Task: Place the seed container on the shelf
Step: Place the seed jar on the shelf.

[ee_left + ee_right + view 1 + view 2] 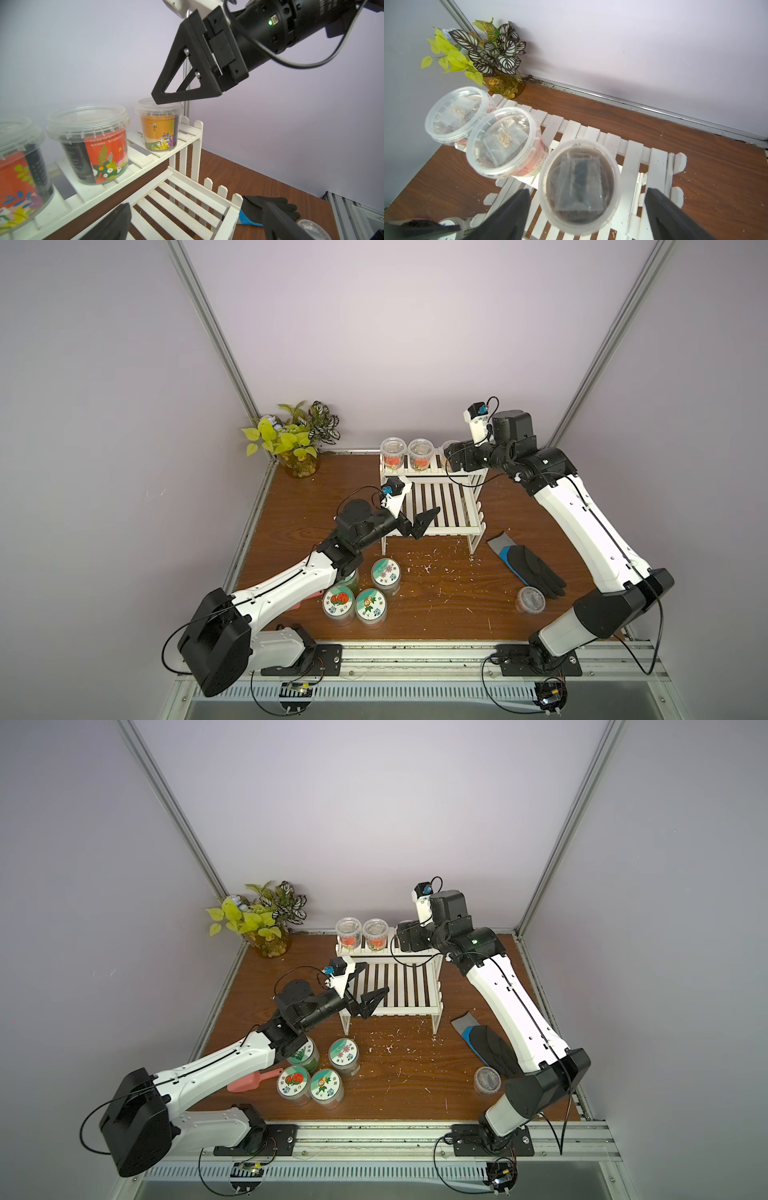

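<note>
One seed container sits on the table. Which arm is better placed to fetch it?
Right, probably: the loose seed container lies beside the glove by the right arm's base; the left end effector hovers over the shelf, farther off.

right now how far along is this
Done: on the shelf, top tier, stand two red tubs and an orange tub. In hand: nothing; right claw open over the orange tub, left claw open, empty. Left: likely the last tub on the table by the glove.

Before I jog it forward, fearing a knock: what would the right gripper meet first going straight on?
Probably the orange-labelled seed container on the upper tier of the shelf: it sits centred between the right gripper's open jaws; depth unclear.
</note>
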Robot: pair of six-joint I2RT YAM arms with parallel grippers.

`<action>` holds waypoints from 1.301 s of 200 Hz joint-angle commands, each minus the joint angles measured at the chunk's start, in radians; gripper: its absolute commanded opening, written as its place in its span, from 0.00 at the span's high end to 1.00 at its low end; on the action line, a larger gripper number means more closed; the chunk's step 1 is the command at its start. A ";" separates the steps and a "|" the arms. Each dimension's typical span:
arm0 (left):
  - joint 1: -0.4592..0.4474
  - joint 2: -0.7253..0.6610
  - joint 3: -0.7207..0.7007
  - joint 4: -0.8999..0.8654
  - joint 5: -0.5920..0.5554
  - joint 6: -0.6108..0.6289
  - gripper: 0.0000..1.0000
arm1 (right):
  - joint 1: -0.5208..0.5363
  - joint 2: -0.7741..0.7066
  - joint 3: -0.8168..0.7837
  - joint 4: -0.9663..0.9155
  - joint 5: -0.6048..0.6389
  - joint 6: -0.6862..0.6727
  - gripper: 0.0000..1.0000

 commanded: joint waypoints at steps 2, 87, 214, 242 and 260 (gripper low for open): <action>0.012 0.000 0.028 -0.004 0.008 -0.002 0.00 | 0.004 0.009 0.056 0.017 -0.006 0.010 0.05; 0.012 0.002 0.029 -0.011 0.001 0.005 0.00 | 0.006 0.079 0.137 -0.046 0.014 -0.022 0.11; 0.013 -0.006 0.024 -0.020 -0.009 0.008 0.01 | 0.006 0.108 0.177 -0.102 -0.035 -0.074 0.21; 0.013 -0.007 0.024 -0.022 -0.010 0.009 0.00 | 0.004 0.111 0.193 -0.108 -0.060 -0.114 0.23; 0.014 -0.007 0.022 -0.026 -0.011 0.008 0.00 | 0.000 0.121 0.216 -0.113 -0.081 -0.134 0.23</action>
